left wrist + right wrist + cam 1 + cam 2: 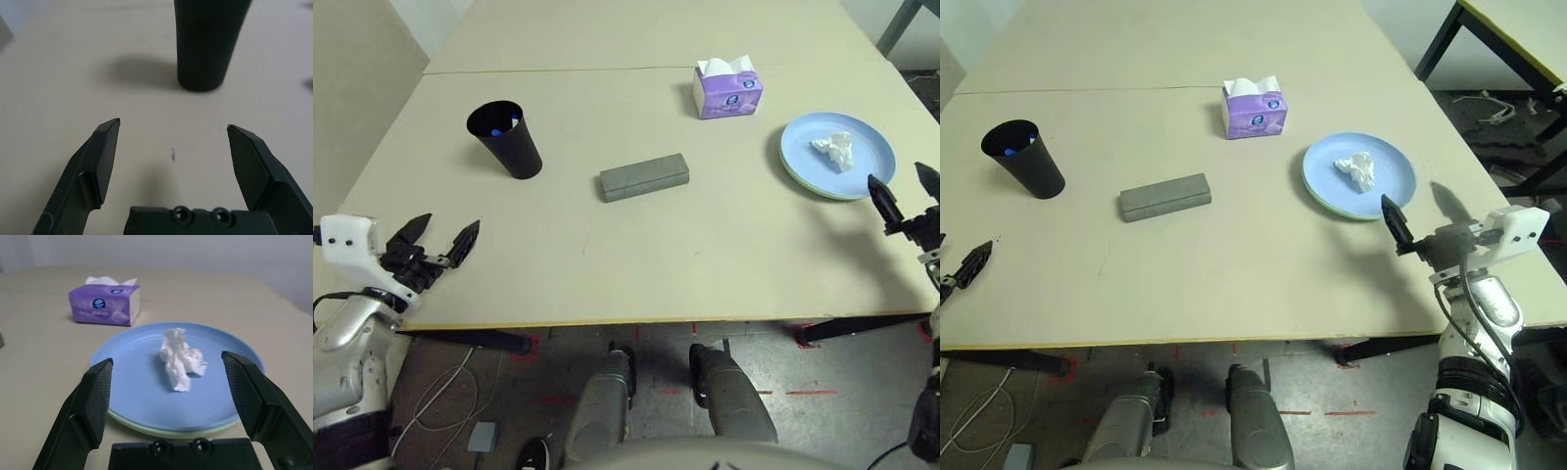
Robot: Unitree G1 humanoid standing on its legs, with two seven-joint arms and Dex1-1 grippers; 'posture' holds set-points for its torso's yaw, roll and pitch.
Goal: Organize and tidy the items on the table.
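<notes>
Plates are what you have at the right of the frame in the left eye view: a light-blue plate sits directly on top of a light-green plate, whose edge peeks out below it. On the blue one you can see a crumpled white tissue.

Look to the middle of the frame and you'll find the grey glasses case, closed and lying at a slight slant on the beige tabletop. At the upper left stands a black cup, upright, with blue-ended markers inside; you can't make out their full length. Toward the upper right is a purple tissue box, white tissue poking out of its top, farther back than the plates.

Your left hand is at the lower left, released, its fingers spread wide with nothing between them, on the near side of the cup. A small blue mark shows on the tabletop in the left wrist view. Your right hand is at the right edge, near the plates, also released and wide apart, grasping nothing.
</notes>
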